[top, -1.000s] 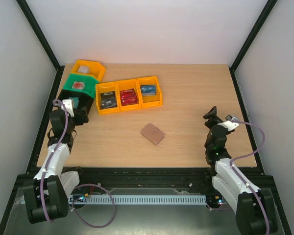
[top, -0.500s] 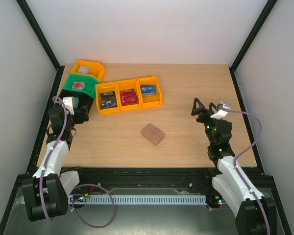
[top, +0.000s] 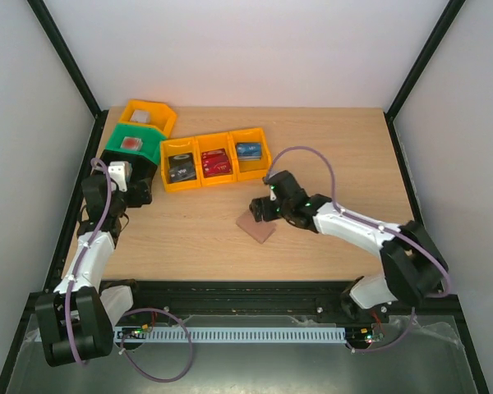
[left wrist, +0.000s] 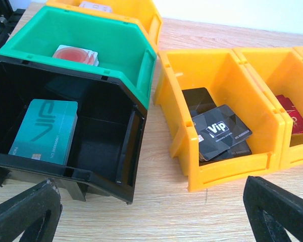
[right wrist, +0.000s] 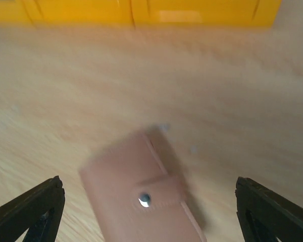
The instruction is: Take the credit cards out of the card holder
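Note:
The card holder [top: 257, 230] is a tan-brown flat wallet lying closed on the wooden table. In the right wrist view it [right wrist: 126, 186] shows a flap with a metal snap, blurred by motion. My right gripper [top: 261, 210] hangs just over its far edge, stretched in from the right. Its jaws stand wide open and empty [right wrist: 150, 206], one at each side of the holder, not touching it. No cards show in the holder. My left gripper [top: 140, 192] is open and empty [left wrist: 151, 214] in front of the bins at the far left.
Three orange bins in a row [top: 181, 185] hold black [left wrist: 219, 128], red [left wrist: 290, 113] and blue [top: 248, 151] cards. A black bin [left wrist: 98, 176] holds a teal card [left wrist: 45, 128]. Behind it are a green bin [left wrist: 141, 70] and another orange bin [top: 160, 111].
My right arm has swung from the table's right side to the middle, and its open gripper now hangs over the card holder. The left arm has barely moved. The holder has not moved.

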You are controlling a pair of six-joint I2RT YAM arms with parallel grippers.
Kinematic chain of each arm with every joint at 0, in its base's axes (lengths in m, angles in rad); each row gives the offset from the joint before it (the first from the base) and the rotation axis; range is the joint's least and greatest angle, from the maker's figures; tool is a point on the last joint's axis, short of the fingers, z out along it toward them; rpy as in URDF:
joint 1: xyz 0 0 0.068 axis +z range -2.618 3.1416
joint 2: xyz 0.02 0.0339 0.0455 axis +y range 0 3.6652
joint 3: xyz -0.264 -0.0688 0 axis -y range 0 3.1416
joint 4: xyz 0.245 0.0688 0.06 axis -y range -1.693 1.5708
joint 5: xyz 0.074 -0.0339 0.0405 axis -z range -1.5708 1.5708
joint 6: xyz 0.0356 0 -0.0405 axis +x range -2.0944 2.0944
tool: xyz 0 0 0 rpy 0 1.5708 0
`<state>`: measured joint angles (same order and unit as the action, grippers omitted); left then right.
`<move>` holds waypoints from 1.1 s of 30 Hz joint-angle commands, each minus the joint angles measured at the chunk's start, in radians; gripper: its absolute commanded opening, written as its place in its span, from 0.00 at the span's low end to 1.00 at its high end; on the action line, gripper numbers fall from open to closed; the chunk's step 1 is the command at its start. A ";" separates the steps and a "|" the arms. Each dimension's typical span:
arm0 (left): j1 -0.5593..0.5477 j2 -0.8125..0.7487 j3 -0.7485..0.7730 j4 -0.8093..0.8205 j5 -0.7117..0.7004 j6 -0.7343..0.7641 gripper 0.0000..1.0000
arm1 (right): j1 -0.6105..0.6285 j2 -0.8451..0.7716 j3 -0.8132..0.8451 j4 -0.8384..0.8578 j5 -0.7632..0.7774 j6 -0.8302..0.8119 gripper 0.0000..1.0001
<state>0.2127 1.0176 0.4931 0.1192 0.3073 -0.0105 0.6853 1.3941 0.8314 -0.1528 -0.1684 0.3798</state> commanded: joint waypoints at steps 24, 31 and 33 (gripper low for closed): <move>-0.026 0.002 0.007 -0.012 0.042 0.038 0.99 | 0.085 0.438 0.169 -0.213 -0.040 -0.189 0.34; -0.030 0.003 0.005 -0.012 0.041 0.044 0.99 | 0.086 0.441 0.211 -0.297 0.005 -0.224 0.40; -0.030 0.004 0.005 -0.013 0.041 0.047 0.99 | 0.082 0.395 0.225 -0.329 -0.001 -0.234 0.44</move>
<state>0.1879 1.0210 0.4931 0.1047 0.3389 0.0193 0.7654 1.8091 1.0557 -0.2836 -0.1772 0.1818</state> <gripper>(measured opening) 0.992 0.410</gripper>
